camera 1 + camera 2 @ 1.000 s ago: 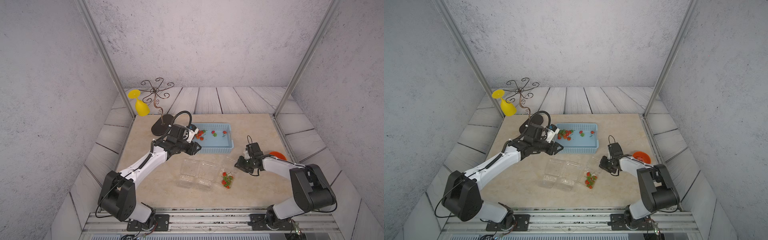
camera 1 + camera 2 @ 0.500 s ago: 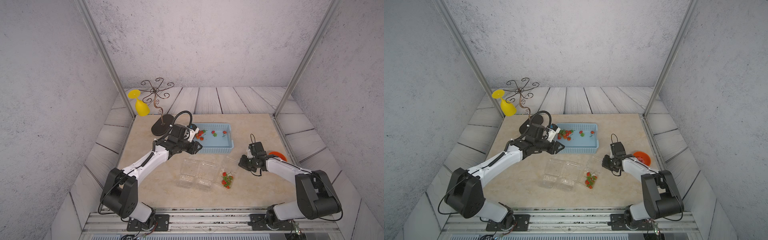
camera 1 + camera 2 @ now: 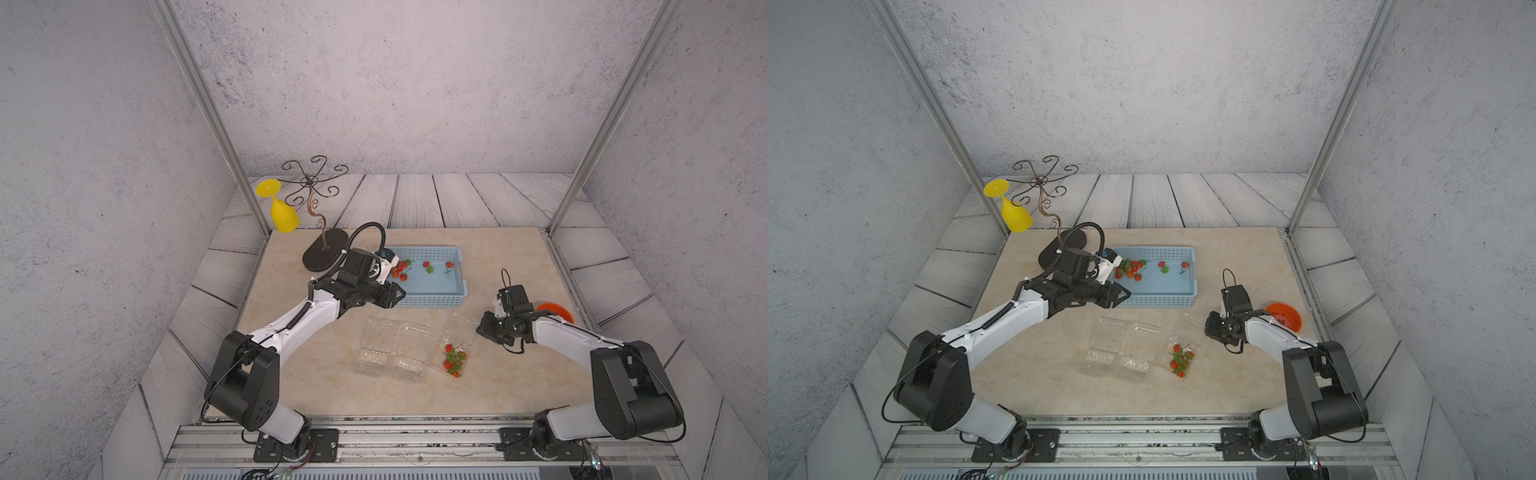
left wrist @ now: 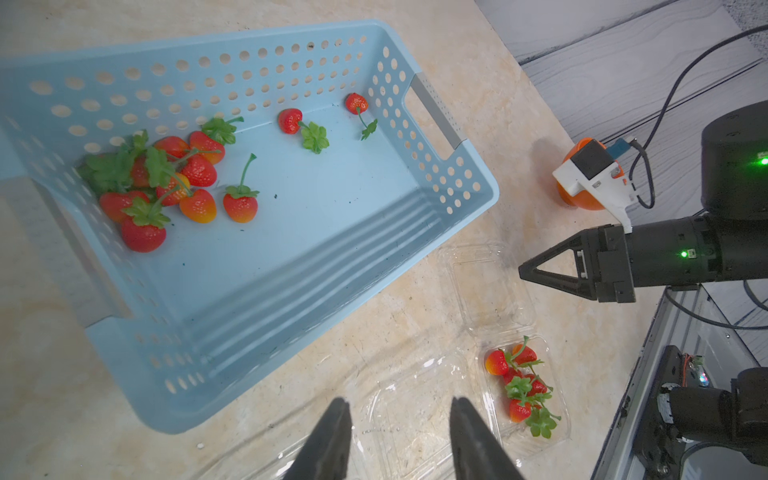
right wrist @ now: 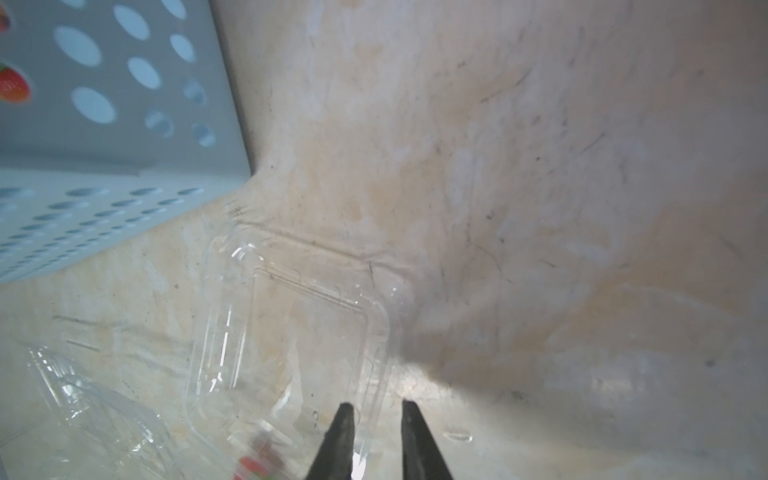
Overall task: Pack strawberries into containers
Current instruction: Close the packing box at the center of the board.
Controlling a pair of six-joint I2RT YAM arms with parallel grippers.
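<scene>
Strawberries (image 4: 174, 183) lie heaped in one corner of the light blue basket (image 4: 291, 291), ahead of the left pincer (image 4: 399, 405) and off to one side, and two more berries lie singly further along the same wall. The left pincer hangs released above the table (image 3: 316, 374), its two fingers well apart with nothing between them; in both top views it is over the outside of the basket's near corner. Beneath and just in front of its tips lie two clear containers (image 3: 411, 345), side by side, with no fruit in them. Past them, towards the right pincer (image 3: 481, 331), sits the third container (image 4: 492, 403). Its tray holds a small cluster of red berries with green caps, and its lid (image 5: 291, 332) is folded open flat on the table. The right pincer is low at that lid's outer edge. Its fingers stand a little apart with the clear rim running into the gap, but I cannot tell whether they pinch the plastic. The fruit in the tray lies beside its tips, a little back from them. Behind the right pincer's wrist an orange bowl (image 3: 556, 312) sits near the table's edge.
</scene>
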